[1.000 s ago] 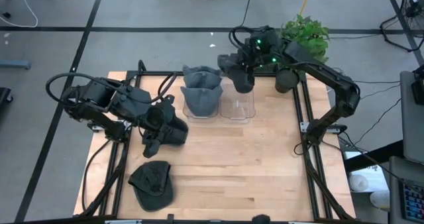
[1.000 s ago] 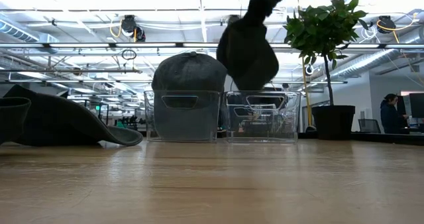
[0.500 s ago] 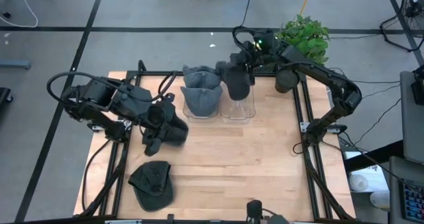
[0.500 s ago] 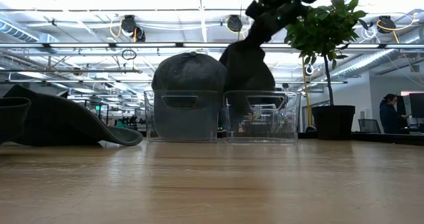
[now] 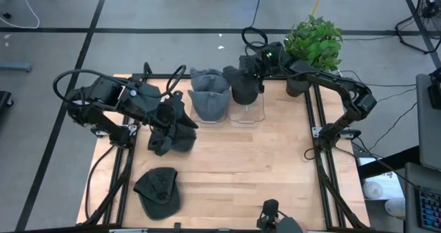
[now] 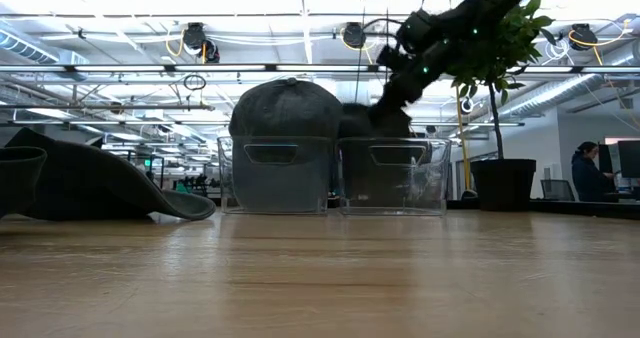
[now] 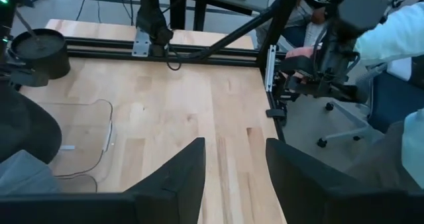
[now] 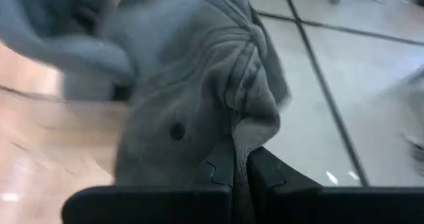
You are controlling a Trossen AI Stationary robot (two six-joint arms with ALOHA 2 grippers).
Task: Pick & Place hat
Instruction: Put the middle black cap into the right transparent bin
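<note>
A wooden worktop (image 5: pixel 234 164) on a black frame is seen from above, with both dark arms reaching over it. Two clear bins stand side by side at its far edge. The left bin (image 5: pixel 209 109) is filled with grey hats piled above its rim. The right bin (image 5: pixel 247 107) holds a dark hat (image 5: pixel 242 87), whose crown sits inside it and shows above the rim in the low view.

A potted plant (image 5: pixel 314 43) stands at the far right corner, just beside the right bin.

The right pincer (image 8: pixel 240 174) is held over the right bin, its fingers closed together on a fold of the dark hat's fabric; in the right wrist view the cloth is pinched between the two fingertips (image 8: pixel 222 171).

The left pincer (image 7: pixel 233 164) is placed over the left part of the worktop, above a second dark hat (image 5: pixel 172 138) lying there. Its fingers (image 7: pixel 182 174) are spread well apart and nothing is seen between them, only bare wood.

A third dark hat (image 5: pixel 158 191) lies flat near the front left corner, well apart from both pincers.

A person (image 6: pixel 590 173) is seen in the room beyond the worktop in the low view.
</note>
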